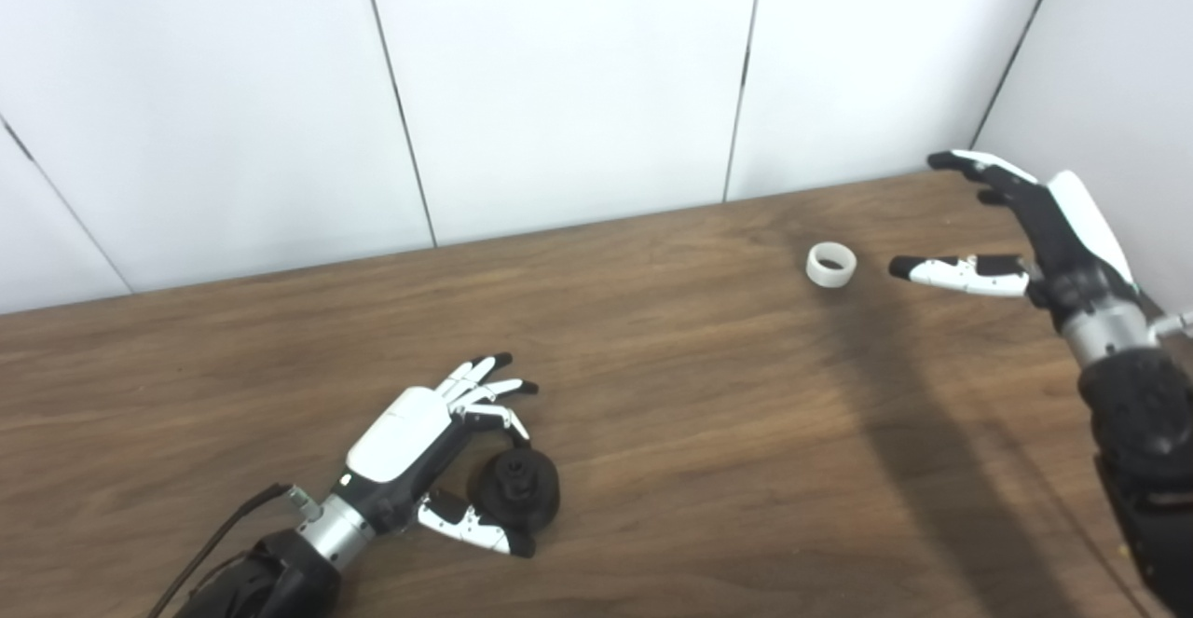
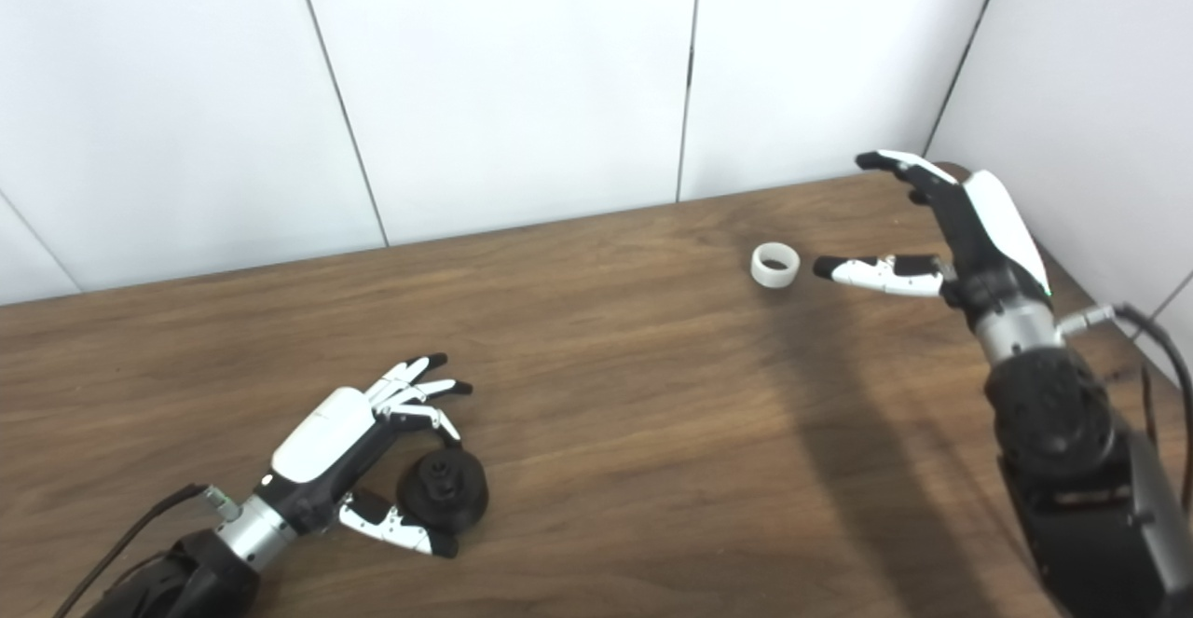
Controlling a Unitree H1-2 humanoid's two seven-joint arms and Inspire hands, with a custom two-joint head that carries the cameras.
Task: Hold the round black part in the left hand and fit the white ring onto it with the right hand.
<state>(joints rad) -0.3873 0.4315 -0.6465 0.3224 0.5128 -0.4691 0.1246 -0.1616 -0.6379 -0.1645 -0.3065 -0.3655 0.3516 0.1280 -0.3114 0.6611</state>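
Note:
The round black part (image 1: 518, 487) is held in my left hand over the wooden table (image 1: 708, 432) at the near left. My left hand (image 1: 433, 441) grips it between index finger and thumb, the other fingers spread. The white ring (image 1: 830, 266) sits on the table at the far right. My right hand (image 1: 1011, 226) hovers open just right of the ring, its thumb pointing at the ring with a small gap and the fingers raised above.
White wall panels (image 1: 559, 87) stand along the table's far edge and a side wall (image 1: 1118, 68) closes the right. The right arm (image 1: 1142, 441) casts a dark shadow across the table's right part. A cable (image 1: 219, 534) runs along the left forearm.

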